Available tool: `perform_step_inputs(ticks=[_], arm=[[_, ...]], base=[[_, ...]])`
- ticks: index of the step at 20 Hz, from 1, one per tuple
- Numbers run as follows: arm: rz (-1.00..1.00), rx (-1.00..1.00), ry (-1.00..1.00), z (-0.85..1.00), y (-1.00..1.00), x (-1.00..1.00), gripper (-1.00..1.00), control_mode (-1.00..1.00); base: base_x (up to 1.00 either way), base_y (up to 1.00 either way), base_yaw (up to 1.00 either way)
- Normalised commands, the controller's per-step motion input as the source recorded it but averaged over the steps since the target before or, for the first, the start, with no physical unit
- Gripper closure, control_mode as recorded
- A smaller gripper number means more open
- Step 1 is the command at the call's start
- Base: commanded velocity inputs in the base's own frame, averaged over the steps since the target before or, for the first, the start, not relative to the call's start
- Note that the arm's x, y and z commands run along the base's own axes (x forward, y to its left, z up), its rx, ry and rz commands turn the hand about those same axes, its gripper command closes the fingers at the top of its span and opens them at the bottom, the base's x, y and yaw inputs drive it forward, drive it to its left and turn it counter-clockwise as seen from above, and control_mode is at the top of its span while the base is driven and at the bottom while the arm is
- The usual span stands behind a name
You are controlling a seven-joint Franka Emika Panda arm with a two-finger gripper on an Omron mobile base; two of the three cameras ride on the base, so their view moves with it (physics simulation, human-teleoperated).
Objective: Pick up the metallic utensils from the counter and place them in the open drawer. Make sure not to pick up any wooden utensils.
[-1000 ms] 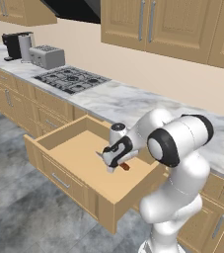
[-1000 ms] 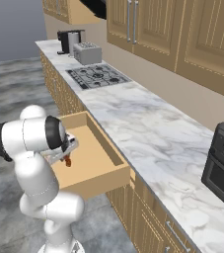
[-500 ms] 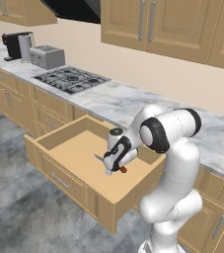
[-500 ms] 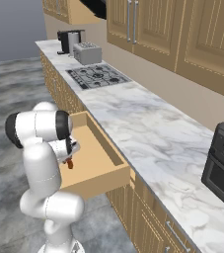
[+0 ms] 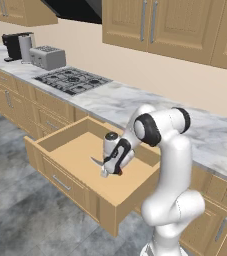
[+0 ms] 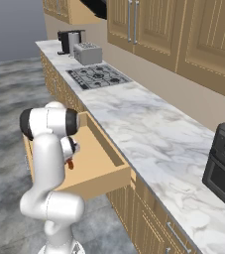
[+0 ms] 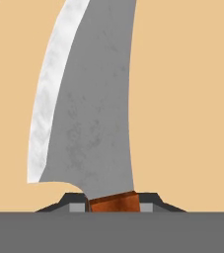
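Meanwhile, relative to the frames from a second earlier, the arm had barely moved and was still reaching down into the open drawer (image 5: 60, 172), so that the gripper (image 5: 106, 169) sat near the middle of the left base view, just above the drawer floor. The base itself did not appear to have driven; the stove (image 5: 73, 80) and toaster (image 5: 47, 57) kept their places toward the upper left.

The gripper's jaws were partly closed on the knife (image 7: 91, 108), pinching its reddish-brown handle at the bottom centre of the hand view. The silver blade ran up the frame against the light-wood drawer bottom. In the left base view the blade tip poked out to the left of the hand; in the right base view a bit of the red handle showed under the hand, left of centre. Whether the blade already touched the wood could not be told.

Judgement: the carry was over and the placing step was in hand. Letting go should leave the knife inside the drawer. The other metallic utensil would remain to be fetched afterwards.

Writing and brands: none legible. The toaster, the coffee machine (image 5: 16, 44) at the upper left and the microwave (image 6: 224, 161) at the right edge of the right base view carried no readable labels.
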Motion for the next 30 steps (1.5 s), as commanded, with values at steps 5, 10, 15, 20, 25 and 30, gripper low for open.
perform_step_inputs(ticks=[5,10,15,20,25,30], arm=[[0.0,0.0,0.0,-0.38,0.11,0.37,1.0,-1.0],[0.0,0.0,0.0,-0.39,0.03,0.33,1.0,-1.0],[0.0,0.0,0.0,-0.12,0.0,0.16,-1.0,-1.0],[0.0,0.0,0.0,0.3,0.0,0.0,-1.0,-1.0],[0.0,0.0,0.0,0.59,-0.01,-0.04,-1.0,-1.0],[0.0,0.0,0.0,0.99,-0.27,-0.87,-1.0,-1.0]], base=[[0.0,0.0,0.0],[0.0,0.0,0.0],[0.0,0.0,0.0],[0.0,0.0,0.0],[0.0,0.0,0.0],[0.0,0.0,0.0]])
